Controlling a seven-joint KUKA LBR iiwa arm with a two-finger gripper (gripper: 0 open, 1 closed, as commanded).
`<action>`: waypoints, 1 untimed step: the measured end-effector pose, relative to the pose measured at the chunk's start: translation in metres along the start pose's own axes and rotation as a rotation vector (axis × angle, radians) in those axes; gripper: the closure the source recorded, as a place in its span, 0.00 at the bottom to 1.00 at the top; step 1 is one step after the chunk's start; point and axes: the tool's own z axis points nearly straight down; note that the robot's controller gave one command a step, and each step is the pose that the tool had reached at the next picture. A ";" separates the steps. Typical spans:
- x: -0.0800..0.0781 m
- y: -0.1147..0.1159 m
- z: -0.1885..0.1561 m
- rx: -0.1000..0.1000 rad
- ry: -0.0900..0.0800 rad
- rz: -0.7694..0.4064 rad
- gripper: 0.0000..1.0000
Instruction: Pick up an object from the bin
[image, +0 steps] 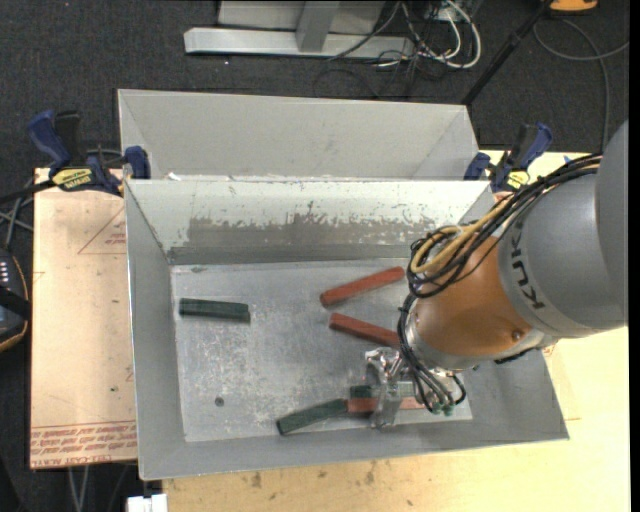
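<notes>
Down at the front right of the grey bin (150, 330), the gripper (386, 398) sits low over the floor, right where a dark green bar (312, 417) and a short red-brown piece (361, 406) meet. The dark green bar lies flat and slants up from the left toward the gripper. Its right end touches the short red-brown piece, which lies close against the gripper's left side. From where I stand I cannot tell whether the pincer is released or clenched, nor whether either of those two things is caught in it.

Above it the wrist's orange cover (455, 325) bulges out, with a bundle of cables (445, 250) looped over its top. The big silver arm (565, 255) comes in from the right over the bin's rim.

Just behind the gripper, toward the back wall, lies a red bar (362, 327), its right end hidden under the orange cover. Another red bar (362, 287) lies a little farther back, tilted up to the right, near the first but apart from it. Well away on the left side of the floor a second green bar (213, 311) lies by itself, almost level.
</notes>
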 end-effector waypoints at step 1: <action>0.000 0.000 -0.002 0.000 0.001 0.000 1.00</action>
